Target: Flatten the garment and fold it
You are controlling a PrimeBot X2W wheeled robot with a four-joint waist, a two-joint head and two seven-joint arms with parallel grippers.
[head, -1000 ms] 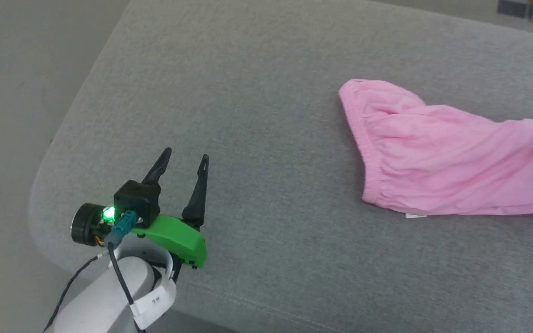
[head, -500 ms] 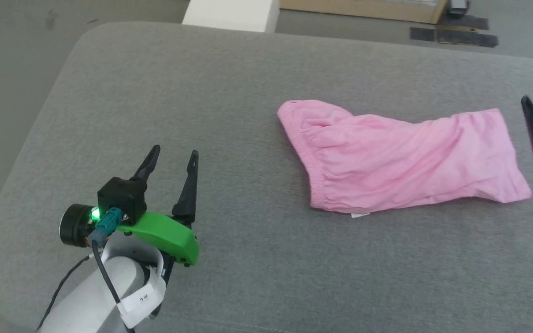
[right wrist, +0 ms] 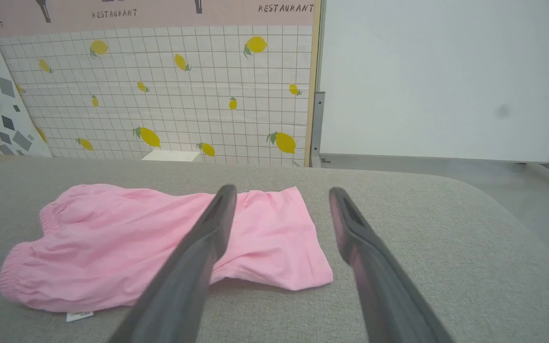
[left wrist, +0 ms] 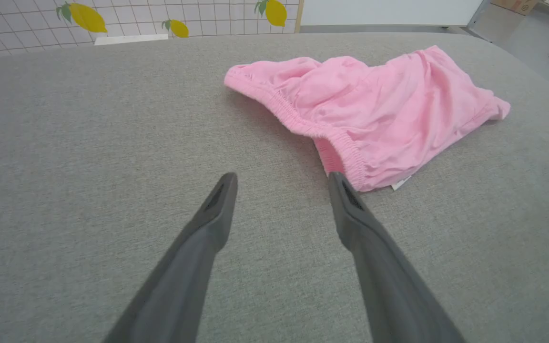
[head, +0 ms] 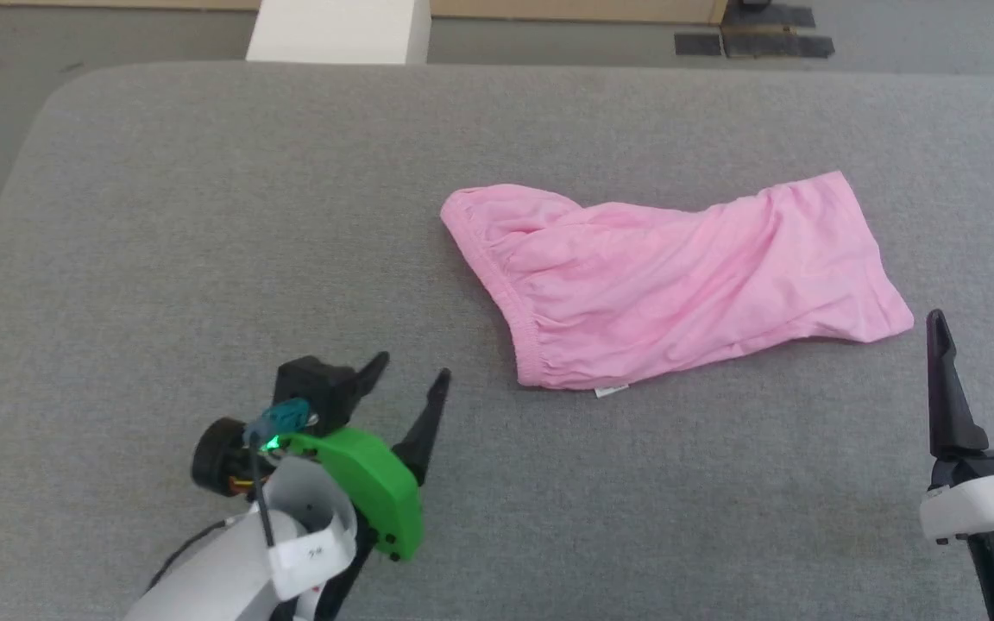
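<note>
The garment (head: pixel 670 289) is a pair of bright pink shorts lying rumpled near the middle of the grey cushioned surface (head: pixel 204 216). Its gathered waistband faces left, its hemmed leg end points right, and a small white tag (head: pixel 611 392) sticks out at the near edge. My left gripper (head: pixel 411 373) stands open to the lower left of the waistband, empty, with one fingertip close to the waistband corner in the left wrist view, where the garment (left wrist: pixel 374 114) lies just ahead. My right gripper (head: pixel 980 332) stands open and empty just off the leg hem's near right corner (right wrist: pixel 322 278).
The grey surface has rounded corners and ends at the far edge. Beyond it stands a white box (head: pixel 337 30) on the floor. A lemon-patterned tiled wall (right wrist: pixel 184 95) and a white board (right wrist: pixel 446 76) rise behind.
The camera has swung right and up, bringing the whole garment and my right gripper into view. My left gripper has turned towards the waistband and sits nearer to it.
</note>
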